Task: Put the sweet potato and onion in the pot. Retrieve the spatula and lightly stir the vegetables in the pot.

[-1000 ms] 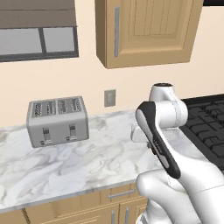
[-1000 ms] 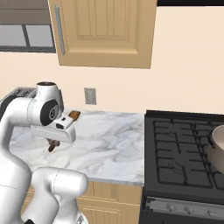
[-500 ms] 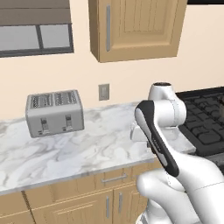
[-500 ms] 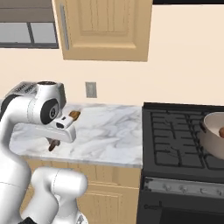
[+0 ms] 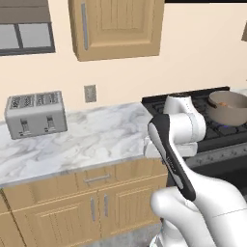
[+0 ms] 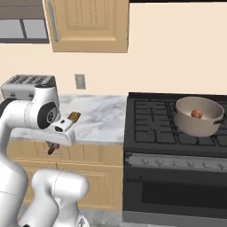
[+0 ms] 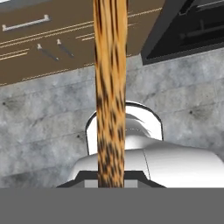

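Observation:
My gripper point(image 6: 57, 139) is shut on the wooden spatula point(image 6: 73, 117), held low in front of the counter edge, left of the stove. In the hand view the spatula point(image 7: 109, 87) runs straight up from the gripper point(image 7: 110, 182) over the floor. The pot point(image 6: 198, 116) stands on a burner, far to the right of the gripper. The onion point(image 6: 196, 114) lies inside it as a small reddish ball. The pot point(image 5: 229, 106) also appears at the right edge of the left base view. The sweet potato is hidden from view.
A silver toaster point(image 5: 34, 115) stands at the left on the marble counter point(image 5: 101, 140). The black stove point(image 6: 150, 133) with its oven door fills the right side. Wooden wall cabinets point(image 6: 88, 24) hang above. Drawer fronts point(image 7: 26, 26) and grey floor lie below the hand.
The whole picture has shifted left, so the base has driven right. The stove and pot have come into view. The arm keeps the same pose with the spatula.

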Tool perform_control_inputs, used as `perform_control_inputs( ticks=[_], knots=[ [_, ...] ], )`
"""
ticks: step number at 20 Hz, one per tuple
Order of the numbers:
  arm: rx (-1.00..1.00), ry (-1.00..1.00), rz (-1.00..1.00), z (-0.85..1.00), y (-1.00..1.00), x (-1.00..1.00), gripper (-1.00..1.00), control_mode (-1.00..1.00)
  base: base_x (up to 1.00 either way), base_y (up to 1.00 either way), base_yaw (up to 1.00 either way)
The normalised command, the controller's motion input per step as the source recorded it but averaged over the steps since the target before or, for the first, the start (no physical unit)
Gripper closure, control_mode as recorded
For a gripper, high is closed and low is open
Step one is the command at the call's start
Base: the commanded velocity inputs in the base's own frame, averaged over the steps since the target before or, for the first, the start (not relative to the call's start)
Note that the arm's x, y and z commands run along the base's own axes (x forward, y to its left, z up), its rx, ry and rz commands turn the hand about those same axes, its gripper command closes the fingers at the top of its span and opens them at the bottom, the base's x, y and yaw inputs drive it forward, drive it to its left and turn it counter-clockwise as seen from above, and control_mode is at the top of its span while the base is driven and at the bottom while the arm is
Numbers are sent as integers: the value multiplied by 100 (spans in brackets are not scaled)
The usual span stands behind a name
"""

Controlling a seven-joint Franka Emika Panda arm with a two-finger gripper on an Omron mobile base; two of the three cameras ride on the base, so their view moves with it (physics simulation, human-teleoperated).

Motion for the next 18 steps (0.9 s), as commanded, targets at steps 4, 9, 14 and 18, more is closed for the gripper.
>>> perform_control_inputs(
  ticks=[4, 9, 14, 18],
  knots=[
    [0, 0, 0, 0, 0, 0, 100, 100, 0, -100, 0],
    [0, 0, 0, 0, 0, 0, 100, 100, 0, -100, 0],
    [0, 0, 0, 0, 0, 0, 100, 100, 0, -93, 1],
    [0, 0, 0, 0, 0, 0, 100, 100, 1, -86, 2]
  ],
)
